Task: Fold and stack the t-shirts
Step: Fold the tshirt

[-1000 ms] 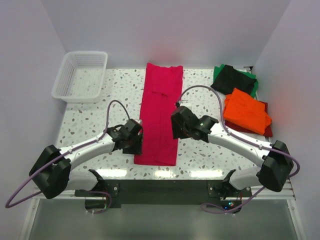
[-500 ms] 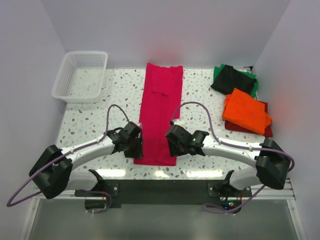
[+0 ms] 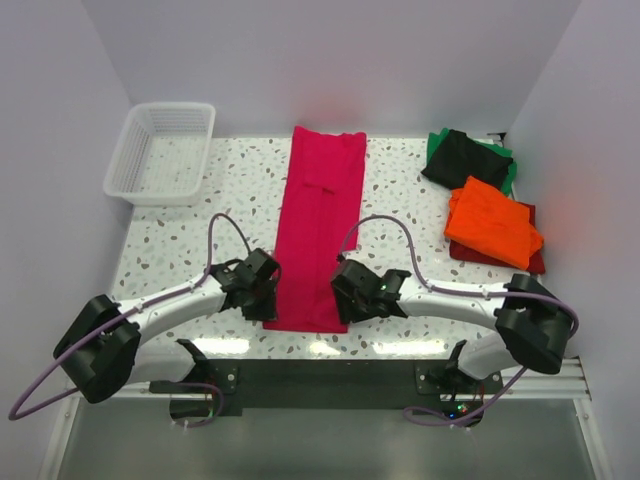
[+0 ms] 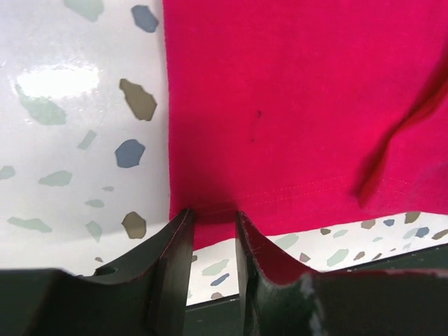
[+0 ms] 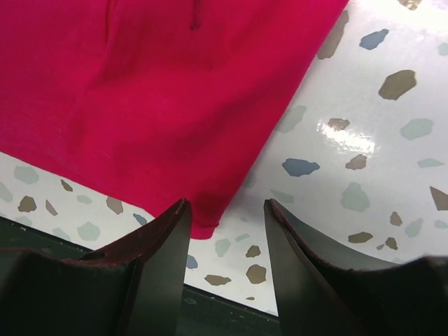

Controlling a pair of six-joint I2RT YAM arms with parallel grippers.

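Field notes, fold step on the crimson-pink t-shirt [image 3: 320, 230].

- The shirt lay as a long narrow strip down the middle of the counter [image 3: 180, 240]. Its long axis ran near to far, and its near hem sat close to the counter's near edge.
- Both arms reached in low toward that near hem, one on each side of the strip.
- The left hand [image 3: 268, 308] was at the near-left corner. In its wrist view the left hand [image 4: 213, 220] had its fingers narrowly apart with the hem edge right at the tips. We could not tell whether they pinched the cloth or only straddled it.
- The right hand [image 3: 345, 305] was at the near-right corner. In its wrist view the right hand [image 5: 227, 210] stood plainly spread. The shirt's corner lay between the fingers but touched neither.
- Each hand was nearest its own corner, and the cloth stretched away from both toward the far side.
- We judged that the next move was to lift the near hem and carry it along the long axis to the far end.
- The right hand looked less ready, because only the very tip of the corner sat in its gap.
- An orange shirt [image 3: 490, 222], a black one [image 3: 460, 158], a green one [image 3: 511, 172] and a dark red one [image 3: 537, 262] sat folded at far right, well apart from the hands.
- A white basket [image 3: 160, 150] sat at far left.
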